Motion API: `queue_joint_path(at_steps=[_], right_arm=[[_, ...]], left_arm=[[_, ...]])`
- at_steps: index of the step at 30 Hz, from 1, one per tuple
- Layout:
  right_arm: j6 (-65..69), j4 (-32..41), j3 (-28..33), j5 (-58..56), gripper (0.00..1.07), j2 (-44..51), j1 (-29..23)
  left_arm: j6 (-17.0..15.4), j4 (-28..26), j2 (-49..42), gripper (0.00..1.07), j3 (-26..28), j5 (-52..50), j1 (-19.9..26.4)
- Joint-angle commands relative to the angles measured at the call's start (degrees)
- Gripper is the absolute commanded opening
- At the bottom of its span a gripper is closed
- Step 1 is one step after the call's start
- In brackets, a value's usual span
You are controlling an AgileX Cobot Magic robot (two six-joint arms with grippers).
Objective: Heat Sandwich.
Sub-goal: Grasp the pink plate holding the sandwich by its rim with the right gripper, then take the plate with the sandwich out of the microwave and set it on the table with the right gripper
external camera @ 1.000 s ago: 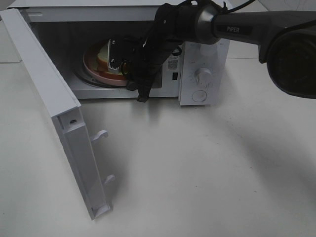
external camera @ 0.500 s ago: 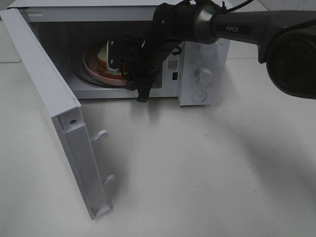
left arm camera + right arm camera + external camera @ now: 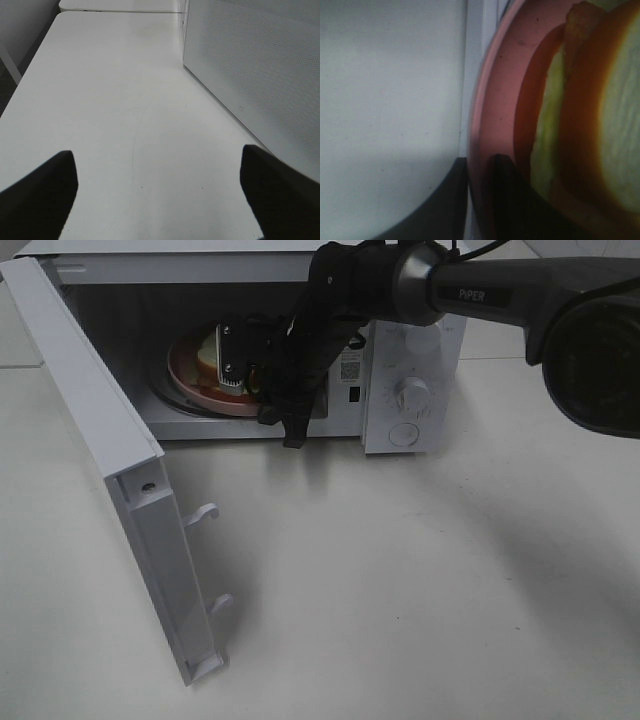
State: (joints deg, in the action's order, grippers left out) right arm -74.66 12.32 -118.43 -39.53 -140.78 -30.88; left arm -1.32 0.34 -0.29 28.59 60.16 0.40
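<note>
The sandwich [image 3: 212,352], white bread with orange crust and green lettuce, lies on a round pink plate [image 3: 190,375] inside the open microwave [image 3: 410,350]. My right gripper [image 3: 235,365] reaches into the cavity. In the right wrist view its dark fingers [image 3: 512,200] are shut on the plate's rim [image 3: 495,100], with the sandwich [image 3: 620,125] just beyond. I cannot tell whether the plate rests on the turntable. My left gripper [image 3: 157,190] is open and empty over the bare table, beside the microwave door's outer face [image 3: 250,60]. It does not show in the exterior view.
The microwave door [image 3: 100,440] stands swung out to the left, with two latch hooks [image 3: 205,512] on its edge. The control panel with a round knob [image 3: 410,392] is to the right of the cavity. The white table [image 3: 420,580] stretches in front.
My right arm has shifted very slightly at the microwave opening. The plate and sandwich stay in about the same place inside the cavity.
</note>
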Motion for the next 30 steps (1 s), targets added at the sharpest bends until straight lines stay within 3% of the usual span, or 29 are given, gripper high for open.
queue_joint_path(at_steps=[1, 20, 30], right_arm=[[0.2, 0.1, 0.5, -5.3, 0.0, 0.3, 0.1], [-5.0, -3.9, 0.7, -12.2, 0.0, 3.8, -2.7], [-7.1, -4.0, 6.6, -7.0, 0.0, 8.0, -4.0]], left_arm=[[0.1, 0.0, -0.9, 0.82, -0.2, -0.8, 0.2], [0.1, 0.0, -0.9, 0.82, -0.2, -0.8, 0.2], [0.1, 0.0, -0.9, 0.82, -0.2, -0.8, 0.2]])
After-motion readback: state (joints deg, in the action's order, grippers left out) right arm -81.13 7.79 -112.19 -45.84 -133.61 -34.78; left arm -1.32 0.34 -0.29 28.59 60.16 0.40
